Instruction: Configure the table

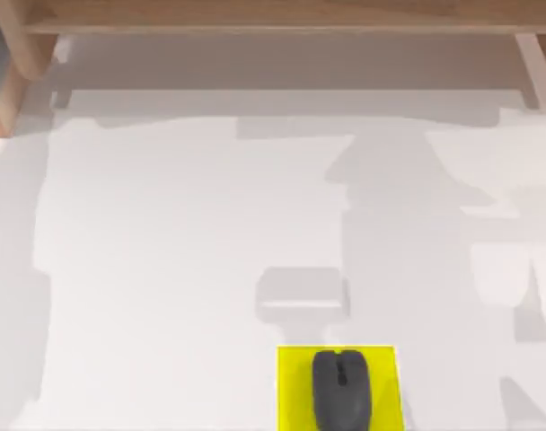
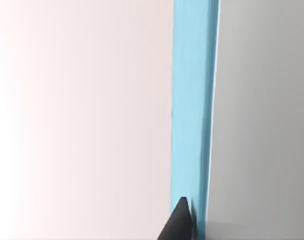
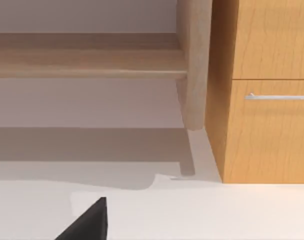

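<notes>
Mouse: a dark mouse (image 1: 339,390) lay on the pad, at the near edge of the tabletop, a little right of the middle.
Pad: the yellow pad (image 1: 294,388) lay flat under the mouse, its near part cut by the frame edge.
Tabletop: the white tabletop (image 1: 165,269) carried the pad and mouse; the shelf stood along its far side.
Left gripper: the left wrist view showed one dark fingertip (image 2: 179,222) beside a blue upright strip (image 2: 192,100); whether the gripper was spread or pressed together, I cannot tell.
Right gripper: the right wrist view showed one dark fingertip (image 3: 89,222) above the tabletop, facing the shelf; its state I cannot tell either.
Shelf: the wooden shelf (image 1: 273,18) ran along the far side, its post (image 3: 194,65) standing on the tabletop.
Drawer: a wooden drawer unit (image 3: 264,90) with a metal handle (image 3: 279,96) stood just beside the post.
Step in hand: probably the arms were between moves, and the mouse seemed already placed.
Advice: a next reach should come from above, slowly, and keep well apart from the post and the pad.
</notes>
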{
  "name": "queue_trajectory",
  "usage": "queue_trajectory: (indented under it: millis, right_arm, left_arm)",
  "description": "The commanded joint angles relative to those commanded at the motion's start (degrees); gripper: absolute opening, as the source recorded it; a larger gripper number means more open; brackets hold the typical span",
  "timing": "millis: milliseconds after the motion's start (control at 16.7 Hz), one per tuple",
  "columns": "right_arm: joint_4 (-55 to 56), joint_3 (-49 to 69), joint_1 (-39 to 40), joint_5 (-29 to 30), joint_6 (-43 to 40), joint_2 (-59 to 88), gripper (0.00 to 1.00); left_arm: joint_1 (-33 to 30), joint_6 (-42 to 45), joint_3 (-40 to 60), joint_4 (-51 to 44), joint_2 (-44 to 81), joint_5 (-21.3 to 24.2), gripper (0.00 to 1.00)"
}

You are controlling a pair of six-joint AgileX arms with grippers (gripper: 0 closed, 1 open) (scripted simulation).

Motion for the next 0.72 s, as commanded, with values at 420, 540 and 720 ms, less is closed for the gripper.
queue_trajectory:
  millis: [420,540,720]
  right_arm:
    - [0.00,0.00,0.00,0.00,0.00,0.00,1.00]
    - [0.00,0.00,0.00,0.00,0.00,0.00,1.00]
    - [0.00,0.00,0.00,0.00,0.00,0.00,1.00]
  left_arm:
    - [20.47,26.55,-24.32,9.29,0.18,17.89,0.00]
    - [25.19,32.68,-29.80,11.19,1.13,21.84,0.00]
    - [28.29,39.75,-34.20,13.50,4.94,26.25,0.00]
